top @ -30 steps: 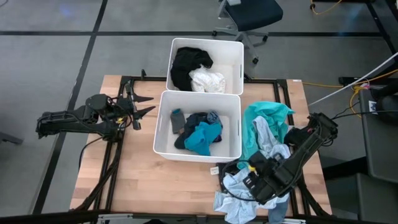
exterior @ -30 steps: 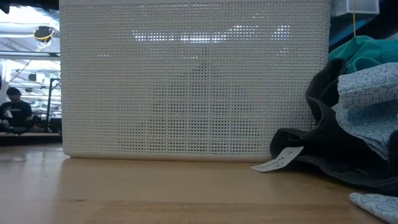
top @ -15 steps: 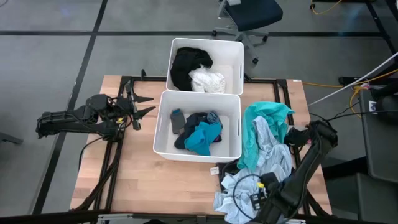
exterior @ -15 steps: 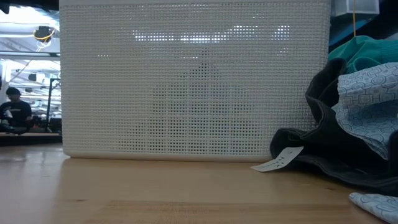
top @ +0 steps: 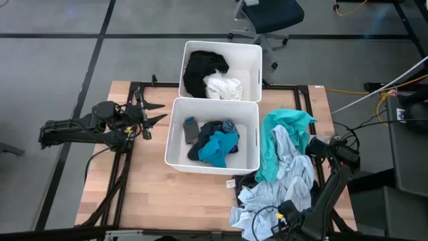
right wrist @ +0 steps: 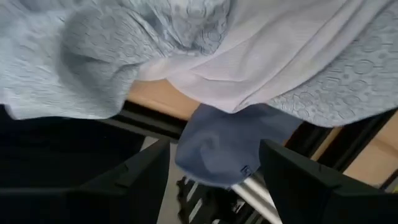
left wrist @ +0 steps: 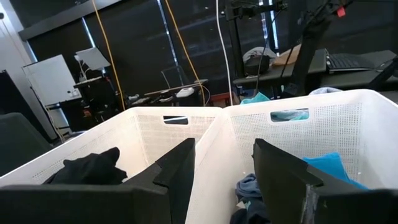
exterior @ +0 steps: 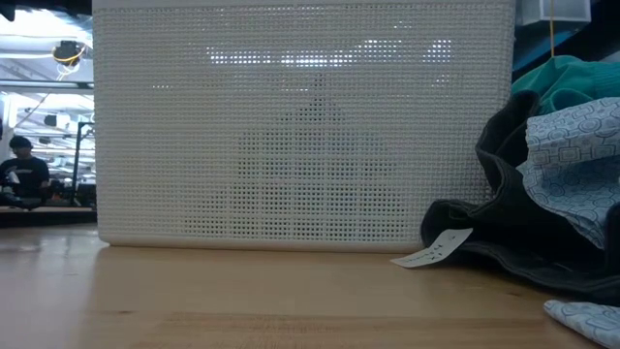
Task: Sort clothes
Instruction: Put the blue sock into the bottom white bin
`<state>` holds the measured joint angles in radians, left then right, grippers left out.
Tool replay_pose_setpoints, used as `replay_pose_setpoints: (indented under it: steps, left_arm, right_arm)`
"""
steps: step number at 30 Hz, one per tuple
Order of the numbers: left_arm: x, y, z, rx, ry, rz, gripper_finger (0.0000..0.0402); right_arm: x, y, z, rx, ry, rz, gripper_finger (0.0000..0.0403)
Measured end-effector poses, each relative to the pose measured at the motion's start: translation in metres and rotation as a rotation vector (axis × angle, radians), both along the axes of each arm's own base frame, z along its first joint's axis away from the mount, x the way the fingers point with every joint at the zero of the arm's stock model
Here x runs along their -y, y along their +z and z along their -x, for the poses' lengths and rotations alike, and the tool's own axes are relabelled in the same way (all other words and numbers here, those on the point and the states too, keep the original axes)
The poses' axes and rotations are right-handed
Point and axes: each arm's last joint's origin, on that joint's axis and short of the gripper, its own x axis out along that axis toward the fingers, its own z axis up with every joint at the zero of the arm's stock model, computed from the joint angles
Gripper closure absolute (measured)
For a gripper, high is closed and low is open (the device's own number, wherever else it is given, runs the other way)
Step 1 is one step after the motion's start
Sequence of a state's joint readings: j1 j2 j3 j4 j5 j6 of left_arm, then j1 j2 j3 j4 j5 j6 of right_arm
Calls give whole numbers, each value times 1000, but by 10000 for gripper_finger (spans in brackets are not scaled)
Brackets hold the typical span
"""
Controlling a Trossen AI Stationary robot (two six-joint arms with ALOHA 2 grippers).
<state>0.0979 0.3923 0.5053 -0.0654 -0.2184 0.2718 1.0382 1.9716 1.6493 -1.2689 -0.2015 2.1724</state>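
Note:
A pile of clothes (top: pixel 284 161) lies on the table's right side: a teal garment (top: pixel 286 122) at the far end, pale grey and light blue patterned pieces (top: pixel 257 201) nearer, dark grey cloth (exterior: pixel 513 242) under them. My right gripper (right wrist: pixel 214 180) is open and points down at the pile's near end, by the table's near edge. A blue fold (right wrist: pixel 230 140) shows between its fingers, and I see no touch. My left gripper (top: pixel 164 112) stands open and level, left of the near bin, and holds nothing.
Two white bins stand mid-table. The near bin (top: pixel 175 157) holds teal, navy and grey clothes (top: pixel 214 144). The far bin (top: pixel 189 48) holds black and white clothes (top: pixel 212 75). A paper tag (exterior: pixel 433 250) lies by the pile. Bare wood (top: pixel 147 194) spreads at the near left.
My right gripper has gone toward the table's near edge and down, tipping to point more steeply down, from above the pile's near part to its near end. It has stayed open. The clothes have not moved.

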Motion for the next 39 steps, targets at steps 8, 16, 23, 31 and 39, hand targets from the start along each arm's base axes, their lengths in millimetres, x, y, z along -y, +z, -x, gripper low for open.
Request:
replay_pose_setpoints:
  steps: [8, 16, 23, 31, 39]
  left_arm:
    - [0, 0, 0, 0, 0, 0, 251]
    - [0, 0, 0, 3, 0, -1, 251]
    - [0, 0, 0, 3, 0, -1, 251]
    - [0, 0, 0, 3, 0, -1, 251]
    - [0, 0, 0, 2, 0, -1, 251]
  right_arm:
    - [-18, -24, 13, -19, 105, 28, 155]
    - [-29, -44, 24, -50, 139, 43, 155]
    - [-30, -65, 24, -86, 146, 17, 162]
    - [-31, -72, 23, -60, 181, -24, 298]
    - [-31, -72, 21, -51, 262, -49, 383]
